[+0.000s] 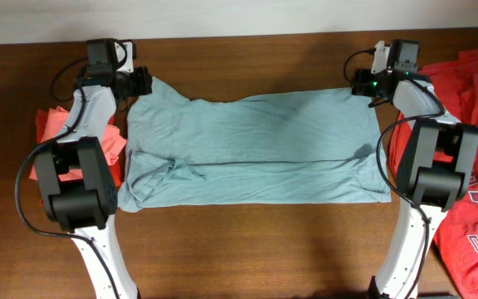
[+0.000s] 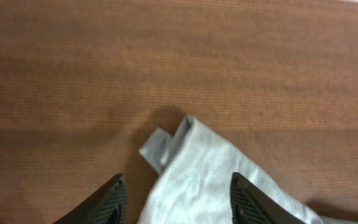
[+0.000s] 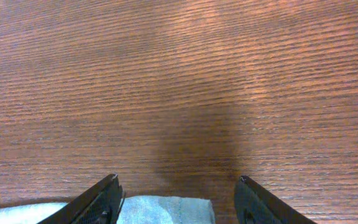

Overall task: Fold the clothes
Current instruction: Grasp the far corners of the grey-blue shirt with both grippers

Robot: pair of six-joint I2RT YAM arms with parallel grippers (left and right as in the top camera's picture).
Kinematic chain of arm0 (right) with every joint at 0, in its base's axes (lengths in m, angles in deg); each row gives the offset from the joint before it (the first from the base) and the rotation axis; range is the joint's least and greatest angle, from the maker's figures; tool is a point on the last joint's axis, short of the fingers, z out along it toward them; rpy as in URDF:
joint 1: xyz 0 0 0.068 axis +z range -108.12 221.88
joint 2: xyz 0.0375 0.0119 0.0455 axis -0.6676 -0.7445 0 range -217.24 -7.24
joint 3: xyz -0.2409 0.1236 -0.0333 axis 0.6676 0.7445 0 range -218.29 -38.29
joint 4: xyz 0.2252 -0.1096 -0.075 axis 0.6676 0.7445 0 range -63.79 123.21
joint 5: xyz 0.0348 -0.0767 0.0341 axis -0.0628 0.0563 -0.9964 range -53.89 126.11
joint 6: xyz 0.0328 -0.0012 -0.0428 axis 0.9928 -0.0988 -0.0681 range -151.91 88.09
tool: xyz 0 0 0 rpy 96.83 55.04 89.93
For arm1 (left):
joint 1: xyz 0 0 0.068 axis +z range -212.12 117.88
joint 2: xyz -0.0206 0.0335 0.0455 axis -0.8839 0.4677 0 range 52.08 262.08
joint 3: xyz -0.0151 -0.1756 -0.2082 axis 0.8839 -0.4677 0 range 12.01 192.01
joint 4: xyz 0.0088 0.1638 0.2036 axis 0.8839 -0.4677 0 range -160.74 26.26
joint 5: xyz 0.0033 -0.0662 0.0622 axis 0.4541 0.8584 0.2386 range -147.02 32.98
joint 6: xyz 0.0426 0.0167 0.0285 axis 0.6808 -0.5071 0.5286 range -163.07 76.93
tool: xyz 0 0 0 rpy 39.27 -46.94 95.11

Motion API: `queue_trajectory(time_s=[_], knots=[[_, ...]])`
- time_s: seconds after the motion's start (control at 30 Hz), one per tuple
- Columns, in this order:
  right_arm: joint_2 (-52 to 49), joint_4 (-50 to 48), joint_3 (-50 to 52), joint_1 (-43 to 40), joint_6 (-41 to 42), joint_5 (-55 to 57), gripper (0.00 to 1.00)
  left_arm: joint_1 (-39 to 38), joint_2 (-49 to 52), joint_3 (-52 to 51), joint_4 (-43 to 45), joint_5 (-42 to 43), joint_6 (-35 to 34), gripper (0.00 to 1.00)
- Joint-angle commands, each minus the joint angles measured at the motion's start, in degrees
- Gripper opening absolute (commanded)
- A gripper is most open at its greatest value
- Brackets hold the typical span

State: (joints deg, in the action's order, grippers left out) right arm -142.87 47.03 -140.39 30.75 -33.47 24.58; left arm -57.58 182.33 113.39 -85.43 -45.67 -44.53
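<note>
Lengthwise, the blue shirt [image 1: 247, 149] lies left-to-right across the table [image 1: 247, 241]; left claw [image 2: 178, 180] and right claw [image 3: 178, 180] spread at its far corners.

Overhead looks down; close wrist views share the shirt [image 1: 251, 149] corners.

I count one grey-blue shirt [image 1: 256, 149] on one wooden table [image 1: 247, 249]. Red clothing: one red heap [image 1: 52, 124] at the left. At the right there are at least two, a plain red garment [image 1: 463, 75] far and a printed red garment [image 1: 475, 224] near; I can't tell the exact number. Two arms, two grippers: left gripper [image 1: 143, 83], right gripper [image 1: 362, 83].
</note>
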Motion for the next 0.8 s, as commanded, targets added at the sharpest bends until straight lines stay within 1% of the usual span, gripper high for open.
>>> queue_trajectory(time_s=[0.0,0.2,0.3,0.37,0.47,0.57,0.6,0.7,0.73,0.77], knots=[[-0.9,0.3,0.0,1.0,0.3,-0.7,0.63,0.2,2.6,1.0,2.5,-0.7,0.8,0.56],[-2.4,1.8,0.1,1.2,0.3,-0.5,0.63,0.2,5.7,1.0,3.3,2.8,0.8,0.56],[-3.3,2.8,0.1,1.2,0.3,0.0,0.57,0.2,6.7,1.0,3.6,3.6,0.9,0.56],[-3.5,3.3,0.1,1.2,0.3,0.0,0.54,0.2,7.6,1.0,4.8,7.0,1.0,0.56],[-3.5,3.4,0.1,1.2,0.3,0.0,0.4,0.2,8.6,1.0,5.6,9.4,1.0,0.55],[-3.5,3.8,0.1,1.2,0.3,0.2,0.31,0.1,8.7,1.0,5.6,9.5,1.0,0.55],[-3.5,3.8,0.1,1.1,0.3,0.4,0.28,0.1,8.7,1.0,5.7,9.5,1.0,0.55],[-3.5,4.1,0.1,1.0,0.3,0.8,0.24,0.1,8.7,1.0,5.6,9.5,1.0,0.55],[-3.5,4.1,0.1,1.0,0.3,0.8,0.2,0.1,8.7,1.0,5.6,9.5,1.0,0.51],[-3.5,4.3,0.1,1.0,0.3,0.8,0.13,0.1,8.7,1.0,5.5,9.5,1.0,0.43]])
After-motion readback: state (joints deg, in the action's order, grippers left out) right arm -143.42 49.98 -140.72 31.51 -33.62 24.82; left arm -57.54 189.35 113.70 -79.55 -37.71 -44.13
